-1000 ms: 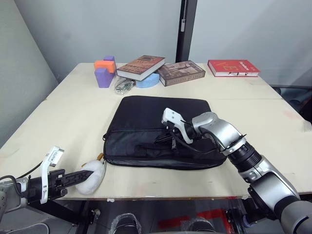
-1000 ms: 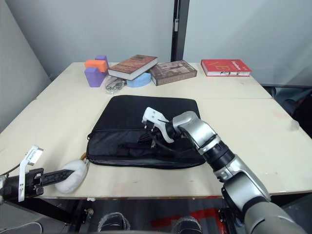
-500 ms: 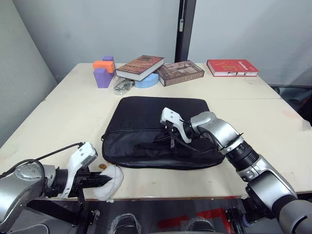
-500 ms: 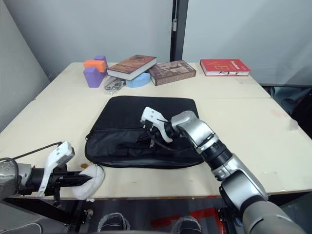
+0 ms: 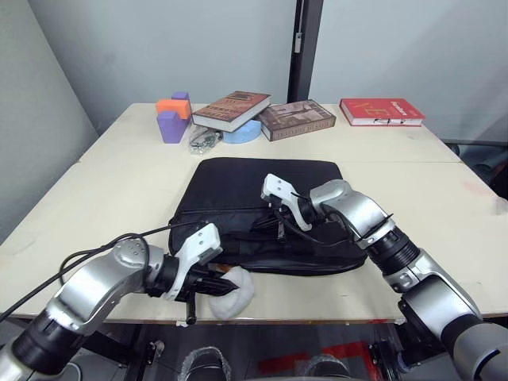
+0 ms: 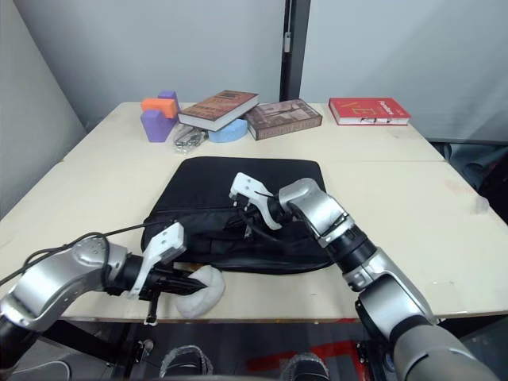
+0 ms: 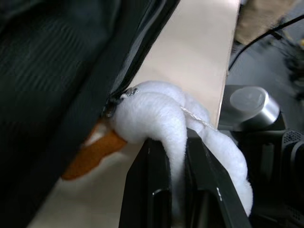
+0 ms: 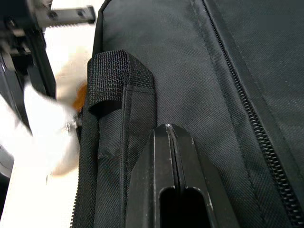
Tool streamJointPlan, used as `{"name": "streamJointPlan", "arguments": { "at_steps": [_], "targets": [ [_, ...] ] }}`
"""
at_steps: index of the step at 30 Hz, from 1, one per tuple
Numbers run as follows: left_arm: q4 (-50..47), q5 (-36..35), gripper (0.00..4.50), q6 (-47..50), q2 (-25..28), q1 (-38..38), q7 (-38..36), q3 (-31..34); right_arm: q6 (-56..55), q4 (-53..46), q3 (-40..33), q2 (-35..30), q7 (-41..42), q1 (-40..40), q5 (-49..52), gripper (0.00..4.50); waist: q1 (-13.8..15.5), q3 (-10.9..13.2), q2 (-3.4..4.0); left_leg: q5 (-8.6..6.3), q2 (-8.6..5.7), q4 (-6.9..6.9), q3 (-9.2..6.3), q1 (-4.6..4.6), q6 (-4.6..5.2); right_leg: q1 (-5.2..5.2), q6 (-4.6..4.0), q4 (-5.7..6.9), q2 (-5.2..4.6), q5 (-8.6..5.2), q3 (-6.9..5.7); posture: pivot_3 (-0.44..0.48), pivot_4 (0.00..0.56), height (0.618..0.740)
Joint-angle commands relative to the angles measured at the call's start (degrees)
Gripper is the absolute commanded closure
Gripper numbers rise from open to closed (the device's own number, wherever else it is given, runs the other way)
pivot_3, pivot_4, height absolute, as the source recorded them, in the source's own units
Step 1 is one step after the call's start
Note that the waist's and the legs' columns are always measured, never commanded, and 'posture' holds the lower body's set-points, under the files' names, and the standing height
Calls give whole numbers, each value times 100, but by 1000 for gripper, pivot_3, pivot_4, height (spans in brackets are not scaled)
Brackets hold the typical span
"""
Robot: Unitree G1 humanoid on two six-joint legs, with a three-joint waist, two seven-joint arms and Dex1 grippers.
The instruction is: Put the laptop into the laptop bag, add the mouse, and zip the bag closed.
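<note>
The left hand grips a white plush toy at the near edge of the laptop bag on the bench. The right hand, clenched empty, rests on the bag's strap handle. Adding the toy is underway; next it must slip into the opening

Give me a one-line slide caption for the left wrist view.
Left gripper pinches a white plush toy at the table edge, its orange tip beside the black bag.

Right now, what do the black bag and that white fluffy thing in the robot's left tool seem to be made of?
The laptop bag looks like matte woven synthetic fabric: a ribbed weave and stitched zip show. The white fluffy thing, pinched by the left tool, looks like soft plush, with an orange felt-like part.
</note>
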Motion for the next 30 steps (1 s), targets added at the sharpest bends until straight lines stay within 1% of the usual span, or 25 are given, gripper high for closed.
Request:
{"name": "streamJointPlan", "arguments": {
  "at_steps": [1, 3, 6, 9, 14, 16, 17, 21, 22, 27, 30],
  "targets": [
    [321, 82, 4484, -149, -341, -400, -325, -500, 36, 130, 61, 49, 5, -39, -71, 4500, 2, -1, 0, 0, 0, 0, 1, -1, 0, 0, 0, 0, 0, 0, 1, 0, 150, 730],
    [531, -27, 4484, -155, -559, -640, -554, -607, 47, 118, 48, 47, 0, -42, -67, 4500, 3, -1, 0, 0, 0, 2, 1, -2, -1, -1, 0, 0, 0, 0, 0, 0, 150, 730],
    [728, -150, 4484, -201, -724, -827, -934, -696, 53, 113, 37, 38, -8, -40, -70, 4500, 6, -1, 0, 1, 0, 1, 1, -4, -1, -2, 0, 0, 0, 0, 0, 0, 150, 730],
    [971, -156, 4484, -227, -902, -960, -1088, -687, 74, 76, 29, 22, -15, -29, -66, 4500, 12, -1, 0, 1, 0, 1, 1, -5, -1, -2, -1, -2, 0, 0, 0, 0, 150, 730],
    [1064, -137, 4484, -175, -820, -894, -1119, -521, 103, 32, -12, -24, -36, -5, -54, 4500, 27, -1, 0, 1, 0, 1, 1, -4, -1, -2, -1, -2, 0, 1, 0, 0, 150, 730],
    [1105, -71, 3678, -184, -717, -801, -1002, -384, 109, 10, -16, -48, -37, 20, -54, 4500, 31, -1, 0, 1, 0, 1, 1, -4, -1, -2, -1, -2, 0, 0, 0, 0, 150, 730],
    [1128, -61, 3426, -165, -688, -758, -909, -277, 118, -9, -20, -53, -40, 31, -47, 4500, 29, -1, 1, 1, 0, 1, 1, -5, -1, -2, -1, -2, 0, 0, -1, 0, 150, 730],
    [897, -133, 1973, -174, -374, -524, -869, 67, 130, -43, -22, -53, -48, 46, -36, 4500, 30, 0, 2, 0, 1, -1, 0, -5, -1, -3, 0, -2, 0, 0, -2, 0, 150, 730],
    [835, -156, 1669, -173, -294, -468, -852, 172, 127, -34, -23, -51, -46, 40, -36, 4500, 29, 0, 2, 0, 1, -1, 0, -5, -1, -3, 0, -3, 0, 0, -3, 0, 150, 730],
    [410, -559, 1669, -81, 166, -86, -958, 907, 140, -86, -108, -82, -29, 10, 23, 4500, 29, 1, 3, 0, 2, -2, 0, -5, -2, -4, 0, -3, 0, 0, -3, 0, 150, 730],
    [51, -866, 1669, -44, 571, 331, -1115, 1441, 198, -195, -245, -164, -21, -5, 111, 4500, 23, 3, 4, 0, 2, -2, 0, -7, -3, -6, 0, -4, 0, 0, -3, 0, 150, 730]
  ]
}}
